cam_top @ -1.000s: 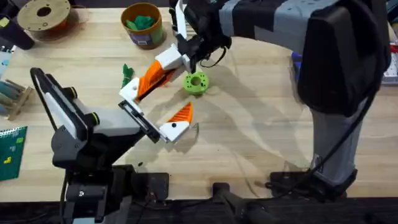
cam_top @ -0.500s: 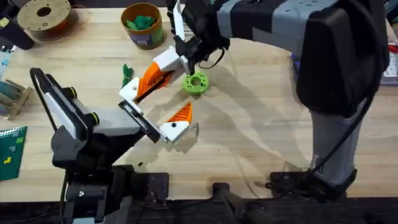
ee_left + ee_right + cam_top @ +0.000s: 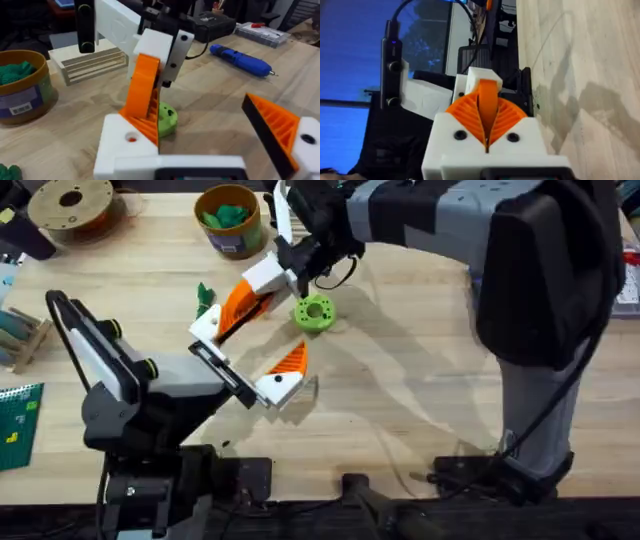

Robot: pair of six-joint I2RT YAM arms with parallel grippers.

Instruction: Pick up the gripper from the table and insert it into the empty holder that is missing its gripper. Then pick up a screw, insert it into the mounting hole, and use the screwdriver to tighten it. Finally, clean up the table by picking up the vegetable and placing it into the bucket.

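My right gripper [image 3: 264, 283] [image 3: 487, 107] is shut on the orange gripper [image 3: 240, 302] [image 3: 142, 92], which slants down from it. The piece's lower end meets the white holder [image 3: 207, 330] [image 3: 125, 145], mounted as one finger of my left gripper [image 3: 250, 350] [image 3: 210, 142]. That gripper stands wide open, its other finger an orange wedge [image 3: 290, 365] [image 3: 275, 125]. The blue screwdriver [image 3: 240, 59] lies on the table [image 3: 400, 410] behind. The dark green vegetable [image 3: 203, 295] lies left of the holder. The yellow bucket [image 3: 230, 220] [image 3: 22, 87] stands at the back. A screw is out of view.
A lime-green ring [image 3: 315, 312] [image 3: 167, 117] lies just right of the held piece. A brown spool [image 3: 70, 205] sits at the back left, a wooden rack [image 3: 20, 330] and a green board [image 3: 15, 420] at the left edge. The right arm spans the table's back right.
My right gripper has shifted slightly to the left with the orange piece. The left arm has hardly moved.
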